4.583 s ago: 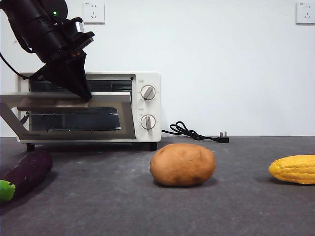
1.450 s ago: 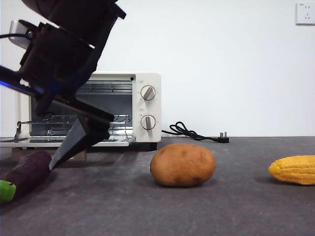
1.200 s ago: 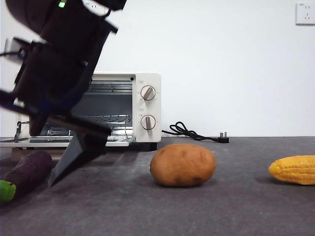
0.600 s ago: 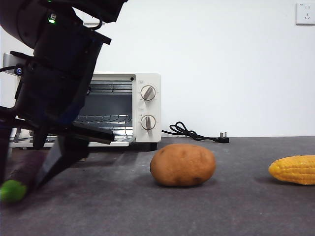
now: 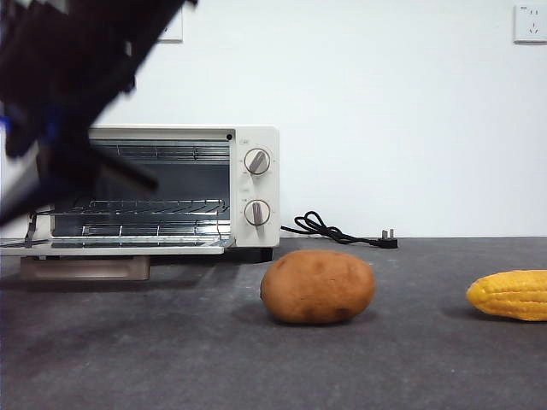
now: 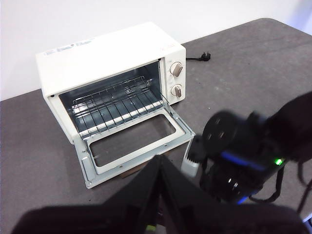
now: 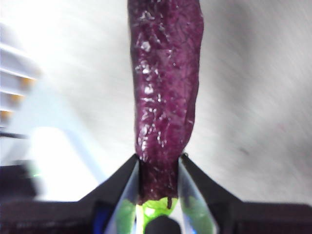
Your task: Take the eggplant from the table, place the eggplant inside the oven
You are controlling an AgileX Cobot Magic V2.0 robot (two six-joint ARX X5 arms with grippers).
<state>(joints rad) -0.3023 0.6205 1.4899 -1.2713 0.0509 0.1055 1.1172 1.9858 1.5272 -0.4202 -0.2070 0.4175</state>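
Right claw (image 7: 158,168) pinches the eggplant (image 7: 165,87) near its green end | left claw (image 6: 161,165) pressed together, high above the oven (image 5: 171,184) (door dropped open) | dark grey counter (image 5: 342,367), white wall (image 5: 385,111) | potato (image 5: 317,286), corn (image 5: 510,294).

The right gripper (image 7: 158,180) has two matte black, wedge-shaped jaws with pale inner faces. Above the oven (image 5: 214,188), the arm (image 5: 68,77) shows blurred black. Its dark housing (image 6: 234,161) carries a green light, blue glow and black cables.
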